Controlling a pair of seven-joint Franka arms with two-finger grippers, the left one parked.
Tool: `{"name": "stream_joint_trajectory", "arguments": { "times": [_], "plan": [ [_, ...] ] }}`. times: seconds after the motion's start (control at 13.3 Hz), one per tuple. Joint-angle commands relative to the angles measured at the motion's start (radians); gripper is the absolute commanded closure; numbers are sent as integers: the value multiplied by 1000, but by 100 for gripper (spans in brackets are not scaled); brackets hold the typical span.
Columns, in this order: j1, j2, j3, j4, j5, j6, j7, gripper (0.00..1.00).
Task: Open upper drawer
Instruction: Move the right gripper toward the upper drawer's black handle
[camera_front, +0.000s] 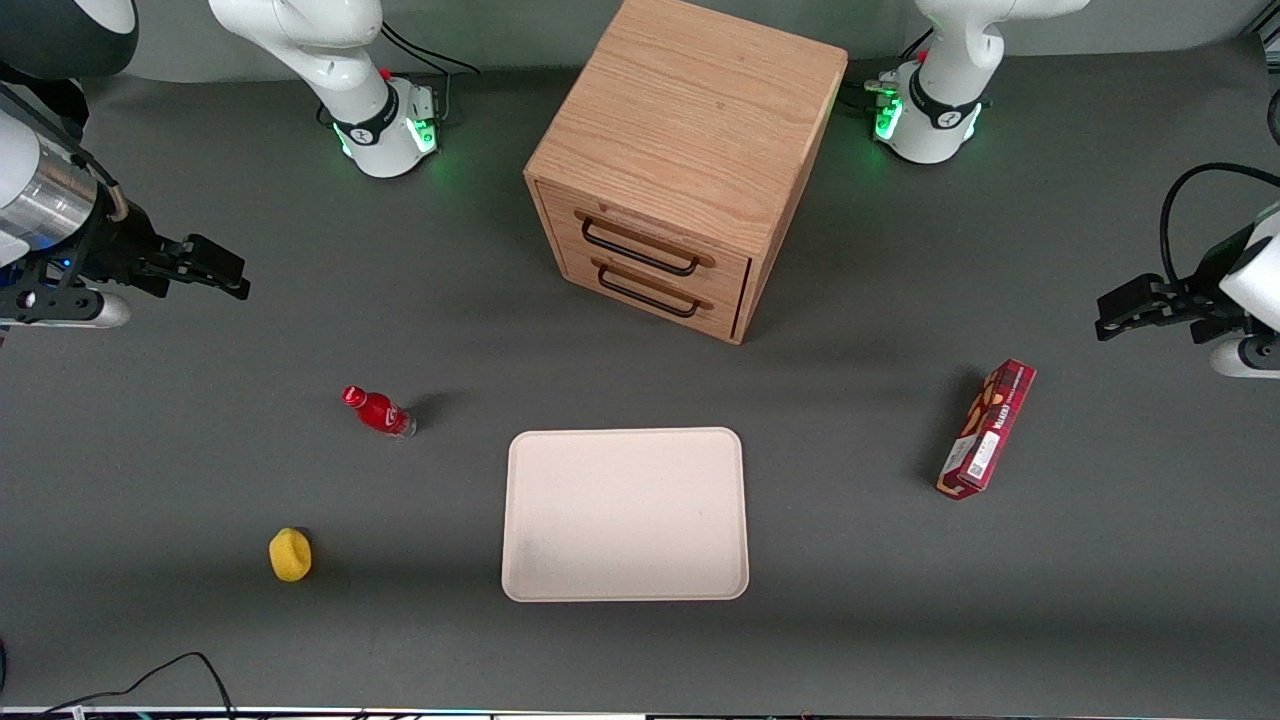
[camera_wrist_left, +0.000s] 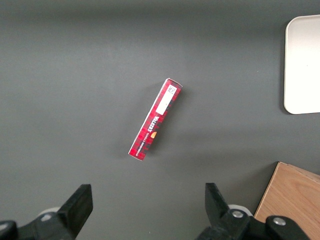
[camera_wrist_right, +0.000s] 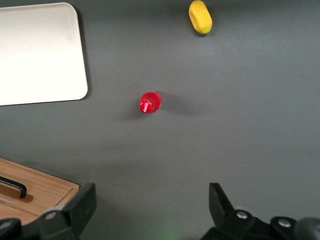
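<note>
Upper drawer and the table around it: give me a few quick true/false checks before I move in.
1. The upper drawer is shut. True.
2. The pincer is clamped on the drawer's handle. False: it hangs open, apart from the cabinet, toward the working arm's end of the table.
3. The red bottle stands on the tray. False: it stands on the table beside the tray.
4. The tray is nearer the front camera than the cabinet. True.
5. The yellow object lies inside the tray. False: it lies on the table.
</note>
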Motion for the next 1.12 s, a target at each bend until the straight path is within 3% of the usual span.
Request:
{"name": "stream_joint_trajectory", "arguments": {
  "times": [0.0, 0.38, 0.6, 1.05],
  "plan": [
    [-5, -19, 3, -14, -12, -3, -24, 0],
    [3, 15, 35, 23, 4, 3, -21, 0],
    [7, 107, 95, 130, 76, -14, -24, 0],
    [50, 324, 346, 275, 94, -15, -160, 0]
  ]
}}
